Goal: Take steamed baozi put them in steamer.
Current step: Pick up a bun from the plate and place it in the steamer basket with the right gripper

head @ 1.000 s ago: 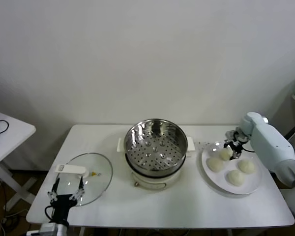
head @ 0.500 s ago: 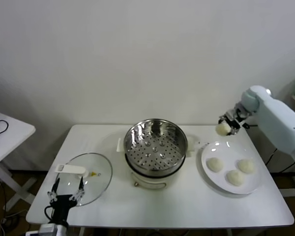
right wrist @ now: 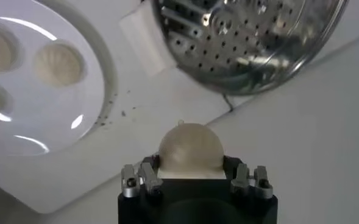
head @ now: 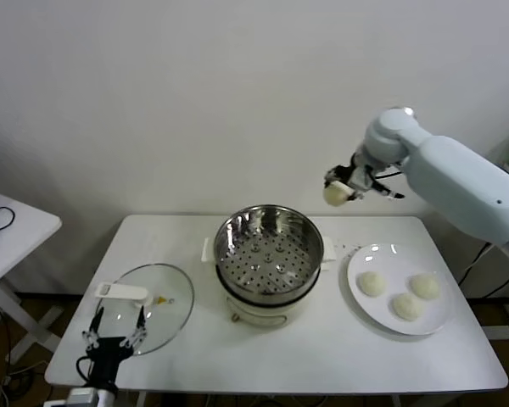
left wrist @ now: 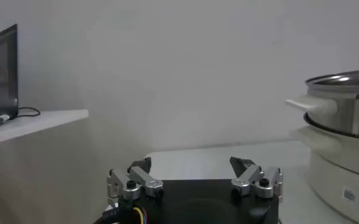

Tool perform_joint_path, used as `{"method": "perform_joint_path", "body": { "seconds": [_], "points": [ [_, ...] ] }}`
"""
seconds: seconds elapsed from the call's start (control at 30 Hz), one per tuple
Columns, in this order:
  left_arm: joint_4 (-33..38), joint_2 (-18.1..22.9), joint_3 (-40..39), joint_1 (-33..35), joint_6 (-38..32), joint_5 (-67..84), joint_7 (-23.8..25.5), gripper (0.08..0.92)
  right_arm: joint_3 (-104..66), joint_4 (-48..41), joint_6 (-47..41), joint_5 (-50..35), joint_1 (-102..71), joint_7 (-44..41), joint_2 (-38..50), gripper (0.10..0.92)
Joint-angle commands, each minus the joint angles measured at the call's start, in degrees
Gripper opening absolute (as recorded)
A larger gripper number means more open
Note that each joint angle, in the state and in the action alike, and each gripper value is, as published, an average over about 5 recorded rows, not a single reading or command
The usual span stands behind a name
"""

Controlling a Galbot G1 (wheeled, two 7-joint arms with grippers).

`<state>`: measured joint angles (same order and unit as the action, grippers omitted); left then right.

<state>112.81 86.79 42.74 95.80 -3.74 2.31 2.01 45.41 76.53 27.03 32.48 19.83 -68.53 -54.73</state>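
My right gripper (head: 339, 188) is shut on one steamed baozi (head: 333, 193), a smooth cream-white bun, held high above the table just right of the steamer (head: 269, 246). In the right wrist view the baozi (right wrist: 190, 148) bulges between the fingers of the right gripper (right wrist: 190, 163), with the steamer's perforated floor (right wrist: 252, 42) beyond it. Three more baozi (head: 371, 283) (head: 424, 286) (head: 406, 306) lie on the white plate (head: 356, 297) at the right. My left gripper (head: 112, 337) rests open at the table's front left corner.
A glass lid with a white handle (head: 148, 305) lies flat left of the steamer, right beside my left gripper (left wrist: 194, 176). The steamer sits on a cream pot base (head: 263, 312). A small white side table (head: 8, 229) stands at far left. A wall closes the back.
My right gripper lifted one baozi off the plate and carried it up and left toward the steamer. Three baozi stay on the plate. The left arm has not moved.
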Motion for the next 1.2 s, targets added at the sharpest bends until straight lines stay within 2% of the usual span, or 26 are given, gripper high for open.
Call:
{"method": "perform_joint_path", "body": {
  "seconds": [0.03,0.2,0.6,1.2],
  "points": [
    [0.46,0.04,0.35,0.0,0.32,0.13,0.01,0.823,3.86,6.52,0.77,2.45,1.1,-0.08,-7.7,0.682],
    [0.49,-0.02,0.76,0.36,0.2,0.24,0.32,0.823,5.06,4.06,-0.03,2.82,-1.23,-0.13,-10.85,0.687],
    [0.63,-0.13,1.01,1.35,-0.37,0.43,0.75,0.823,3.78,-5.81,2.83,10.21,-7.38,0.41,-15.48,0.687],
    [0.05,-0.29,1.07,1.53,-0.65,0.97,0.71,0.823,1.43,-10.21,5.02,15.68,-10.1,1.46,-17.85,0.687]
  ]
}}
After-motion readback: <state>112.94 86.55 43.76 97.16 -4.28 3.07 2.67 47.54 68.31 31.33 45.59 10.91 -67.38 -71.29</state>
